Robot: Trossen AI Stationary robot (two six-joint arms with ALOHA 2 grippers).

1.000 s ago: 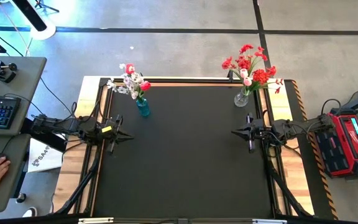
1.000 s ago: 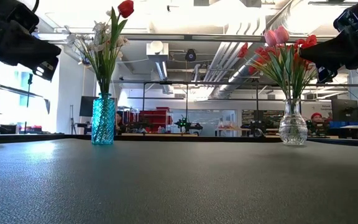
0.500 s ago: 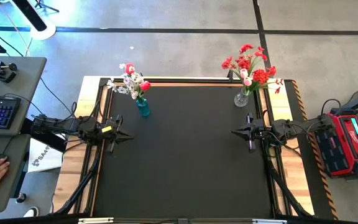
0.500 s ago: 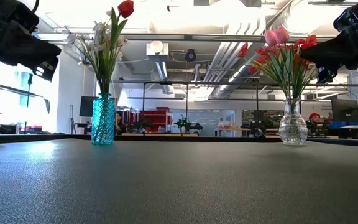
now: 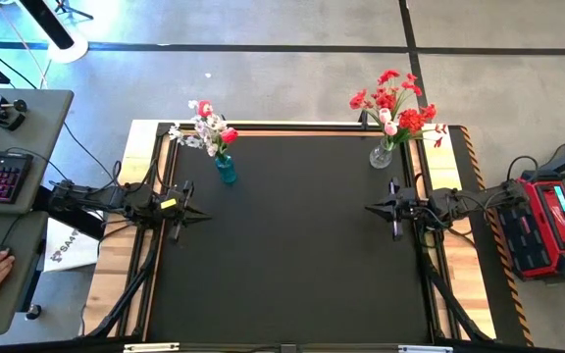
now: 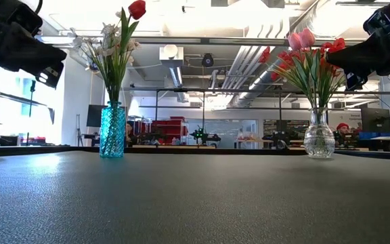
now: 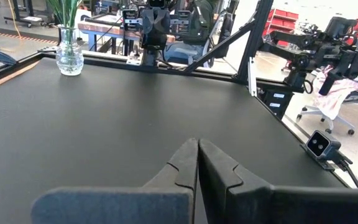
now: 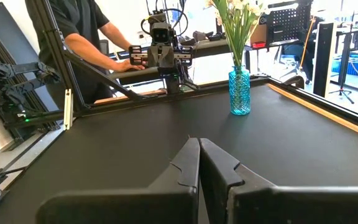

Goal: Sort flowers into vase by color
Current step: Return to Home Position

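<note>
**Left gripper [image 5: 196, 214] and right gripper [image 5: 375, 208]: both closed on nothing, parked at opposite table sides**

Item 1, left gripper. Fingers [image 7: 182, 165] are pressed tip to tip with nothing between them. The arm lies low and level along the left side of the table [image 5: 292, 275], pointing inward across the mat.

Item 2, right gripper. Fingers [image 8: 185, 163] are likewise pressed together and empty. The arm mirrors the left one: level, pointing inward from the right side.

Item 3, flowers [image 6: 311, 64]. All stand in vases at the far edge; none lies on the mat.
- Blue vase [image 5: 226, 171], far left, near the left gripper: white sprays [image 5: 200, 132] with red buds [image 5: 229, 135] among them.
- Clear vase [image 5: 382, 155], far right, near the right gripper: red sprays [image 5: 392, 98] with pink tulips [image 5: 389, 120].

Hazards, as judged.
- Each bunch looks tall and top-heavy for its small vase. A sideways swing of either arm toward the far edge could clip the stems and topple a vase.
- Colours appear mixed in both vases, so the sort may be counted imperfect.
</note>
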